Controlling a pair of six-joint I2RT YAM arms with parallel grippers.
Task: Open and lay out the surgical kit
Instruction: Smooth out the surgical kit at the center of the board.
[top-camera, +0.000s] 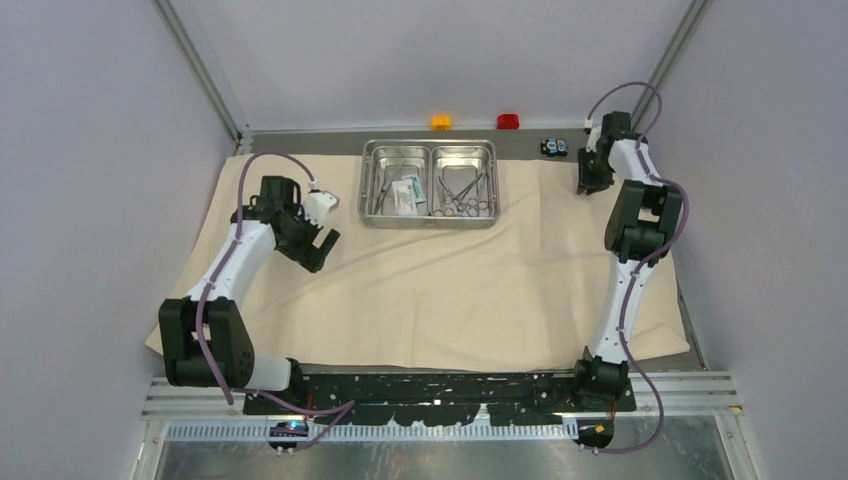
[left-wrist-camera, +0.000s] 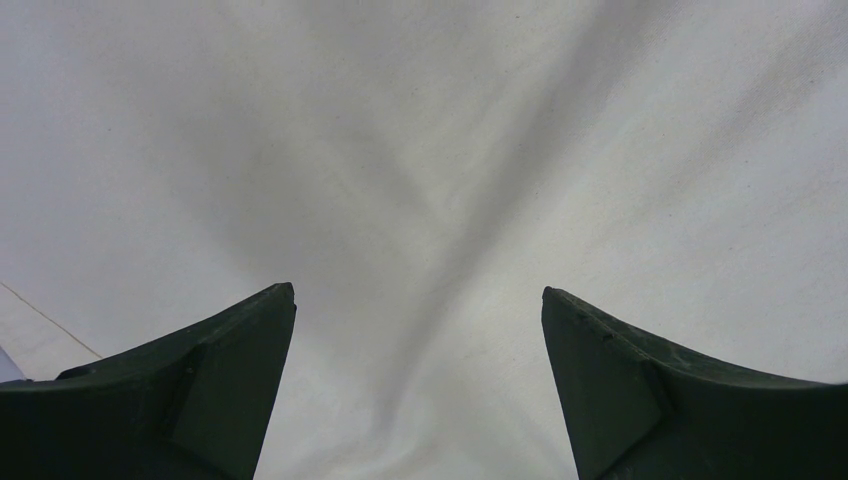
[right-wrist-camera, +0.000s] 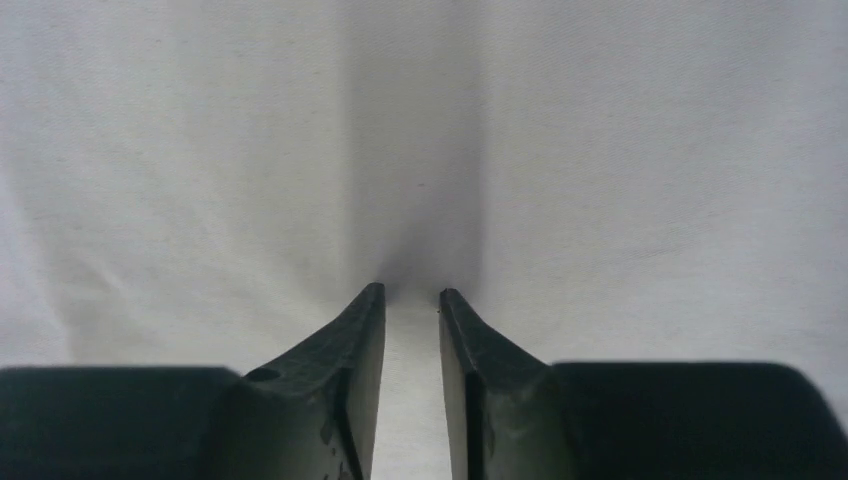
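The right gripper (right-wrist-camera: 412, 292) has its jaws almost together and holds nothing, just above the beige cloth (top-camera: 430, 290) at the cloth's far right corner. The left gripper (top-camera: 322, 245) is wide open just above the cloth and holds nothing. The steel tray (top-camera: 430, 144) stands between the two grippers, with packets (top-camera: 405, 193) and clamps (top-camera: 462, 195) inside.

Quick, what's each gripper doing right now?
Left gripper: open, empty, over the big beige cloth.
Right gripper: slightly open and opening, empty, just over that cloth.
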